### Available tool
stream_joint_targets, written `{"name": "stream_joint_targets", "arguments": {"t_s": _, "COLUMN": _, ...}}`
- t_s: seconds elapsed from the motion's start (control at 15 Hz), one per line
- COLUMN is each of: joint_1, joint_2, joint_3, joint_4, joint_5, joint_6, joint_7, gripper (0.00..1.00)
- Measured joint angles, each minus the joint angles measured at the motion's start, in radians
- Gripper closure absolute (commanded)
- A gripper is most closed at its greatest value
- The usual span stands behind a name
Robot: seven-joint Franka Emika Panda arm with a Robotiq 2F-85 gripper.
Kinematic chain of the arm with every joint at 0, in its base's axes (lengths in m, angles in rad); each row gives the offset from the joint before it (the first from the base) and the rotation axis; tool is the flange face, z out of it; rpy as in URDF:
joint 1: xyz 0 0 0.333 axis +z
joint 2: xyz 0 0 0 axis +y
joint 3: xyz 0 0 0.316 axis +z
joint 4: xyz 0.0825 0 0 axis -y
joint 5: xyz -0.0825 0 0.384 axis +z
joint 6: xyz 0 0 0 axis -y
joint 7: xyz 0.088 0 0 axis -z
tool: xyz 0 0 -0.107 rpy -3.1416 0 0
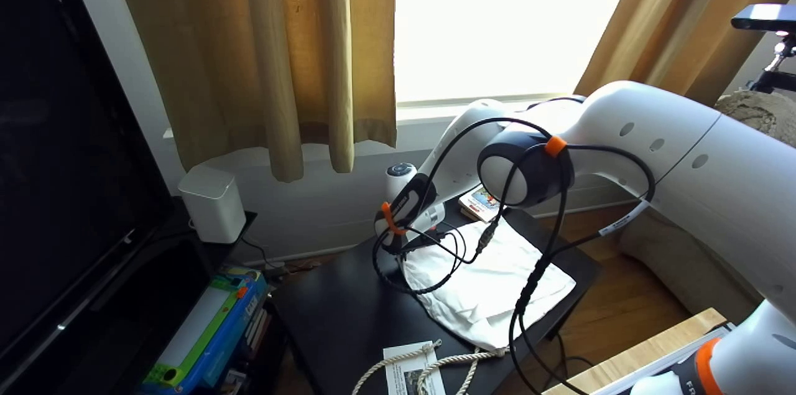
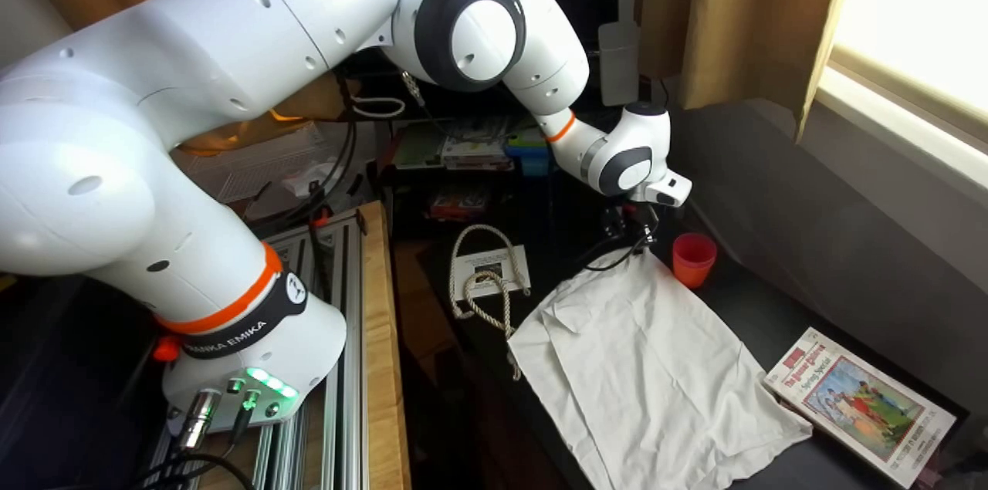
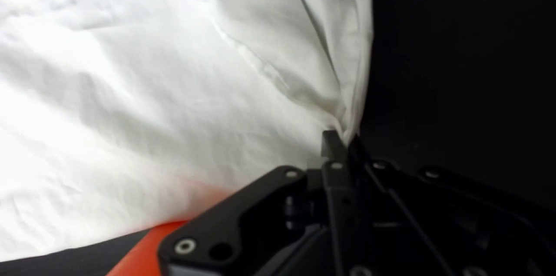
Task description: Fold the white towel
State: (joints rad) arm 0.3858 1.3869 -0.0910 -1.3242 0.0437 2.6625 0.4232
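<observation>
Corner of white towel (image 2: 656, 390) pinched in claw (image 3: 344, 139): tips closed in narrow w/ gathered hem btwn them. Rest of towel lies wrinkled on counter (image 1: 348, 314), not folded over yet afaict.

Key relation: claw is at the very end of the cloth, bulk all off to one side. In an exterior view it runs from claw, near red cup (image 2: 693, 262), down toward the bottom edge; long axis prob. that way, but foreshortened, so not sure. Single arm (image 2: 544, 42), no nearer/farther to pick. Next move prob. = lift corner, carry back over the bulk, toward the book (image 2: 861, 409) or the opp. edge; can't tell which. Risk: small pinch might slip, or whole towel drags.

View diffs: wrist view gives the pinch + a doubled strip by the hem; both exterior views too coarse for that, and cables (image 1: 532, 286) cross in front of the towel. Wrist view has only an orange-red bit, prob. the cup. Can't say if pinched corner is off the counter.
</observation>
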Motion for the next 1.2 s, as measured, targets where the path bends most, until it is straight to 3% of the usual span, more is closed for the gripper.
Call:
{"name": "stream_joint_targets", "arguments": {"t_s": 0.8, "joint_1": -0.056, "joint_2": -0.210, "joint_3": -0.036, "joint_4": -0.276, "joint_5": -0.001, "joint_6": 0.000, "joint_7": -0.039, "gripper": 0.99}}
{"name": "stream_joint_targets", "arguments": {"t_s": 0.87, "joint_1": -0.057, "joint_2": -0.226, "joint_3": -0.044, "joint_4": -0.302, "joint_5": -0.001, "joint_6": 0.000, "joint_7": -0.039, "gripper": 0.96}}
{"name": "stream_joint_targets", "arguments": {"t_s": 1.2, "joint_1": -0.065, "joint_2": -0.272, "joint_3": -0.060, "joint_4": -0.371, "joint_5": -0.001, "joint_6": 0.002, "joint_7": -0.039, "gripper": 0.99}}
